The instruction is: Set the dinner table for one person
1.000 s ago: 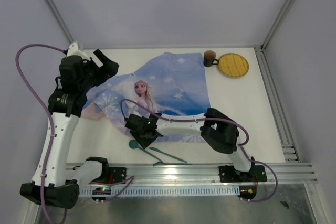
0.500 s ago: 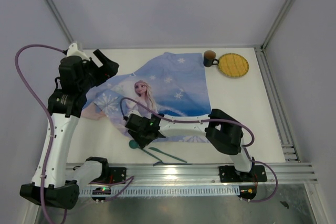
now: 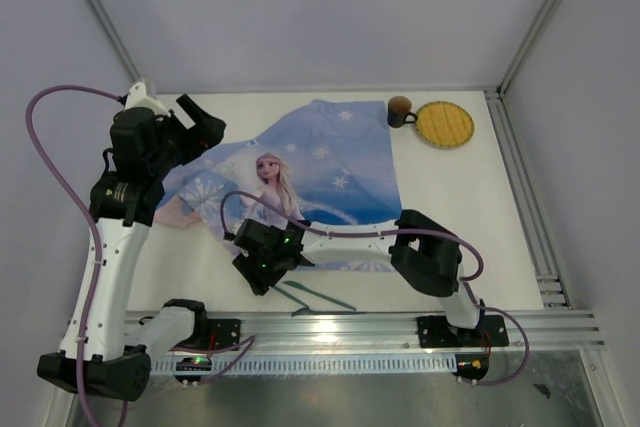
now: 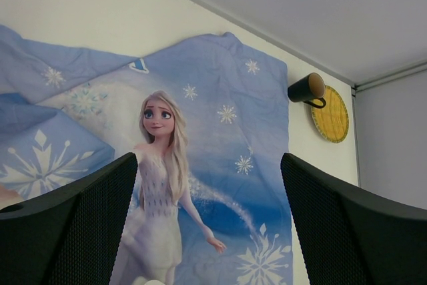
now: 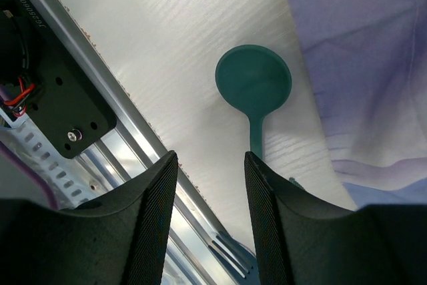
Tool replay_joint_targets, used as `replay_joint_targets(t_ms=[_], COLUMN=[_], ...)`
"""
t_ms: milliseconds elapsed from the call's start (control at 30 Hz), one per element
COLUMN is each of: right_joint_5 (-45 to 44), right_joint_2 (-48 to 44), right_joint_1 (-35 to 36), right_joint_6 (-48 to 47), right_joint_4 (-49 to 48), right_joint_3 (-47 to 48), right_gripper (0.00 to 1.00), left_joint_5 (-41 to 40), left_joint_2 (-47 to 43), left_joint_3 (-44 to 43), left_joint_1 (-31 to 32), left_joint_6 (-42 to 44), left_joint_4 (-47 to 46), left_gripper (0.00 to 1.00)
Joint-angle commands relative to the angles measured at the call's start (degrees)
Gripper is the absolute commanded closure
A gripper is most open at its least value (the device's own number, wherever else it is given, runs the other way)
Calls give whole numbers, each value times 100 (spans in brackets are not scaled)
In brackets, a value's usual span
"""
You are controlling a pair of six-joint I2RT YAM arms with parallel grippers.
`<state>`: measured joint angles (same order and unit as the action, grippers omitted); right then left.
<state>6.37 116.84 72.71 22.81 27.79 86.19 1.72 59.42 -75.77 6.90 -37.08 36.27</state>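
Two claws, both released. Nearest me, the right gripper (image 5: 208,165) hovers with its fingers parted and empty over a teal spoon (image 5: 253,85). The spoon lies on the dinner table (image 3: 450,217), the white top under everything, beside the blue cloth (image 3: 330,167). The left gripper (image 4: 208,161) hangs wide open above that cloth. Farthest off, a dark mug (image 4: 307,88) stands just beside a yellow disc (image 4: 331,114); I cannot tell what the mug holds.
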Motion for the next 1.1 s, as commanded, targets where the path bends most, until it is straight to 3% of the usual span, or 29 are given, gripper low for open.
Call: replay_joint_targets(t_ms=[0, 500, 1067], right_joint_5=[136, -285, -435], right_joint_2=[94, 524, 383], right_joint_1=[33, 33, 33], right_joint_6=[-57, -479, -541], right_joint_4=[-239, 15, -221], right_joint_3=[108, 846, 504], right_gripper=[51, 51, 51], left_joint_5=[4, 74, 206], left_joint_2=[-150, -88, 0], left_joint_3=[27, 141, 211], left_joint_1=[5, 5, 5], left_joint_6=[78, 87, -19], left_joint_4=[-120, -103, -173], left_gripper=[9, 9, 9])
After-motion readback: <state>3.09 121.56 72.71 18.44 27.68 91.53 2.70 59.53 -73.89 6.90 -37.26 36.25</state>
